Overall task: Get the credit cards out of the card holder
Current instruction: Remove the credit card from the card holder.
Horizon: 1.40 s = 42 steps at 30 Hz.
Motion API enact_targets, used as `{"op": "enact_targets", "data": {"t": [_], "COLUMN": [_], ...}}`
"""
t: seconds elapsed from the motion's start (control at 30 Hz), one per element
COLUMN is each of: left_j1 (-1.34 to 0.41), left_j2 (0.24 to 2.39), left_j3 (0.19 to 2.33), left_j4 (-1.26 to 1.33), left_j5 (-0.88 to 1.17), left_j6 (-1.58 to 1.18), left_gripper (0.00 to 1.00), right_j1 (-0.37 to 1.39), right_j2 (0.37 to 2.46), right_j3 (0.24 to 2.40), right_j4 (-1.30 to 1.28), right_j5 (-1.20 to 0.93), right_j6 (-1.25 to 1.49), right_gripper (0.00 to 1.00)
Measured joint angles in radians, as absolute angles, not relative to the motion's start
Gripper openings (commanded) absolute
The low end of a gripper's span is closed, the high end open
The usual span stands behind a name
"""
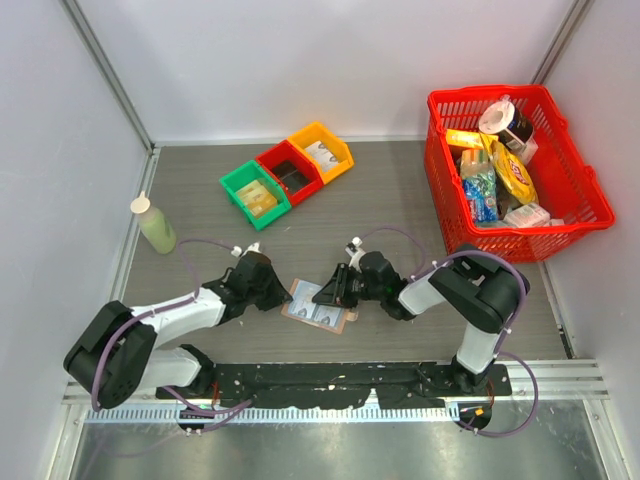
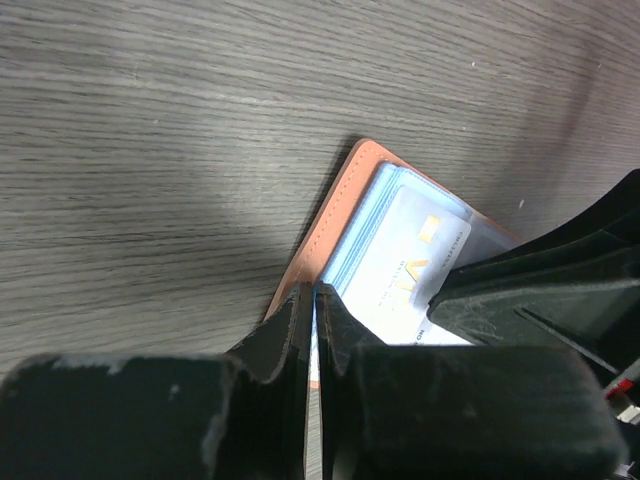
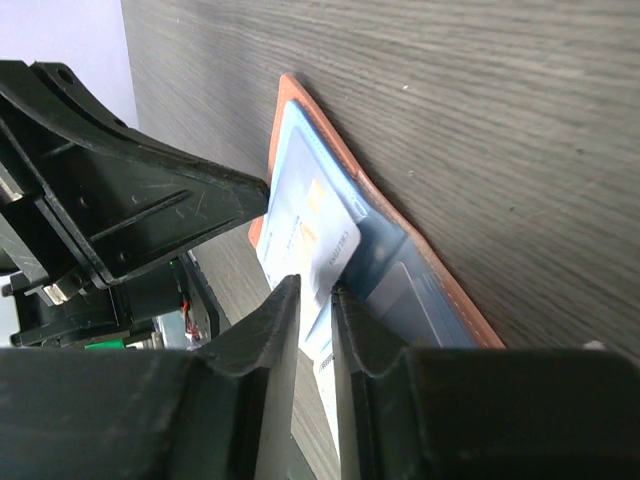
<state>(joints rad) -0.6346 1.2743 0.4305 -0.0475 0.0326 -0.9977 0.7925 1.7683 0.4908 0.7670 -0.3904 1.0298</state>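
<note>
The card holder (image 1: 318, 306) is laid open on the bench (image 1: 400, 200), its edge pinched by the left gripper (image 2: 313, 295). One credit card (image 3: 305, 232) is about to be clamped by the right gripper (image 3: 315, 290); none is out yet.

I'm looking at a grey wood-grain table (image 1: 400, 200), closed in by plain white walls (image 1: 300, 60) with metal posts (image 1: 110, 75). A metal rail (image 1: 560, 375) edges the near side. The light is even.
</note>
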Motion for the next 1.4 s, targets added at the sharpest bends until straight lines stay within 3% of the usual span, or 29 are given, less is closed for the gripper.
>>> {"op": "enact_targets", "data": {"t": [0.23,0.33,0.57,0.63,1.03,1.17,1.4], "left_j1": [-0.629,-0.628,-0.638,-0.640,-0.640,-0.638,-0.636], "left_j2": [1.245,1.239,1.183,1.160,1.314,1.352,1.366], "left_j3": [0.379,0.369,0.374,0.390,0.521,0.523,0.523], "left_j4": [0.024,0.044,-0.020,-0.073,-0.072,-0.051,-0.032], "left_j5": [0.042,0.047,0.062,0.066,0.171,0.198,0.200], "left_j6": [-1.052,-1.071,-1.065,-1.052,-0.922,-0.903,-0.909], "left_gripper": [0.07,0.10,0.29,0.30,0.15,0.01,0.00], "right_j1": [0.775,0.764,0.722,0.715,0.691,0.683,0.651], "right_j2": [1.785,1.785,1.777,1.771,1.769,1.769,1.767], "right_j3": [0.484,0.482,0.484,0.498,0.574,0.586,0.597], "right_j4": [0.798,0.803,0.772,0.733,0.575,0.542,0.503], "right_j5": [-0.403,-0.414,-0.480,-0.503,-0.592,-0.608,-0.627], "right_j6": [1.025,1.020,0.966,0.931,0.807,0.788,0.766], "right_gripper": [0.01,0.01,0.01,0.01,0.01,0.01,0.01]}}
